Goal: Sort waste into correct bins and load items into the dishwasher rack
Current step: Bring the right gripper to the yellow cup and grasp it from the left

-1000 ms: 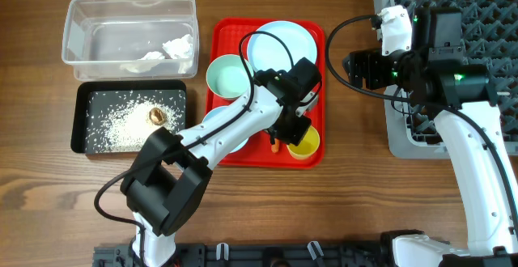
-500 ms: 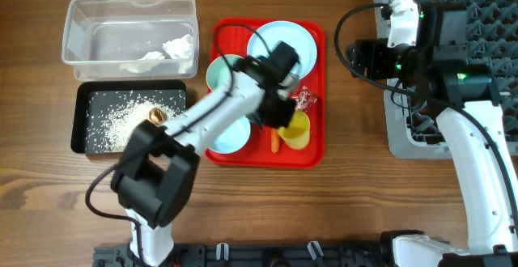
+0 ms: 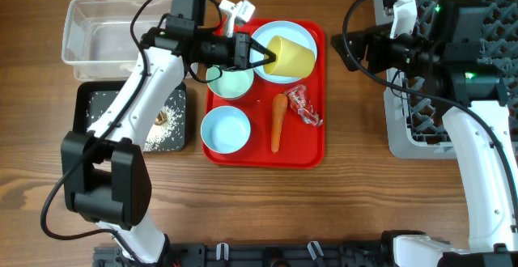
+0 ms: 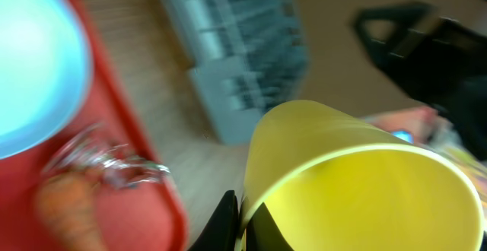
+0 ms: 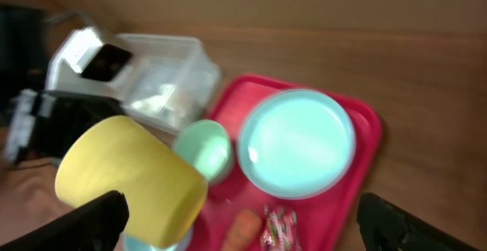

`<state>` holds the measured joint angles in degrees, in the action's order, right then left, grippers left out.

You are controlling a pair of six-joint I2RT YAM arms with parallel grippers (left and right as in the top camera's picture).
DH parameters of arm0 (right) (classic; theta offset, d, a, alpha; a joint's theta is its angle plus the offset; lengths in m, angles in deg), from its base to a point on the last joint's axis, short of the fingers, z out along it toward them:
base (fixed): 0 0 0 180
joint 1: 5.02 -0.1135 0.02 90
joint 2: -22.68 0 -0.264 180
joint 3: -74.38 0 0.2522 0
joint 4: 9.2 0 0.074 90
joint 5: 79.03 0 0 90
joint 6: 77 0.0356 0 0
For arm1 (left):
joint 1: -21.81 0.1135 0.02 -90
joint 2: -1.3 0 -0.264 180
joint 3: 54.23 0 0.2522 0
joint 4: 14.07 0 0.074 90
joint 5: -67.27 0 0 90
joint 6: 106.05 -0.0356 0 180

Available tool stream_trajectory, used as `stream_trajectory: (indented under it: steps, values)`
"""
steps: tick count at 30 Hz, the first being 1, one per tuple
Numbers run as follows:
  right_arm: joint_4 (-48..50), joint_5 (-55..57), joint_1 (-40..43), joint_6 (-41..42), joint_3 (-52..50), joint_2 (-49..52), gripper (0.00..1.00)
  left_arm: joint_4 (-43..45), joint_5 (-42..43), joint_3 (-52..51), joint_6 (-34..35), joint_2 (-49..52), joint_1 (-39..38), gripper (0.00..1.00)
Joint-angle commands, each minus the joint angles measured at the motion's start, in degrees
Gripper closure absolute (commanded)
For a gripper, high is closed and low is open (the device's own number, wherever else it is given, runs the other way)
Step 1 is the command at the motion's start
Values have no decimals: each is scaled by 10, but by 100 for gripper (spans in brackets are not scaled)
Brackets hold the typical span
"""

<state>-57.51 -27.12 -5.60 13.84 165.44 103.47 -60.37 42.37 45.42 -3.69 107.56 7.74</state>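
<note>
The left arm rises from the near edge of the desk, bends over the clear plastic tub [image 3: 89, 32] at the far left corner, and turns its wrist to run level toward the right edge. The left gripper [image 3: 261, 57] has its jaws pinching the rim wall of the yellow cup [image 3: 290, 55], which hangs in the air over the pale-blue plate [image 3: 283, 29] at the far end of the red tray [image 3: 263, 160]. The cup lies on its side, its long axis roughly parallel to the far edge; the left wrist view suggests its mouth faces the gripper and its base points toward the grey dishwasher rack [image 3: 477, 0] at the far right corner. The right arm stands along the right edge, its forearm over the rack and its wrist turned toward the cup. The right gripper [image 5: 243, 205] has its jaws spread wide, holding nothing, apart from the cup. On the tray the carrot [image 3: 277, 123] lies with its long axis running near to far, just beside the wrapper [image 3: 303, 105].
</note>
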Motion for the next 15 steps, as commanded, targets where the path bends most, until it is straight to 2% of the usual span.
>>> stream_trajectory:
  steps: [1, 3, 9, 15]
  values:
    - [31, -148, 5, -45, 10, 20, 0, 29, 163, 0, -26, -12, 10, 96]
    - [52, -220, 7, -56, 10, 37, 0, 51, 193, 0, -31, -12, 15, 96]
    - [97, -419, 12, -102, 10, 87, 0, 98, 195, 0, -31, -12, 34, 96]
    - [116, -509, 12, -103, 10, 128, 0, 111, 202, 0, -29, -12, 49, 96]
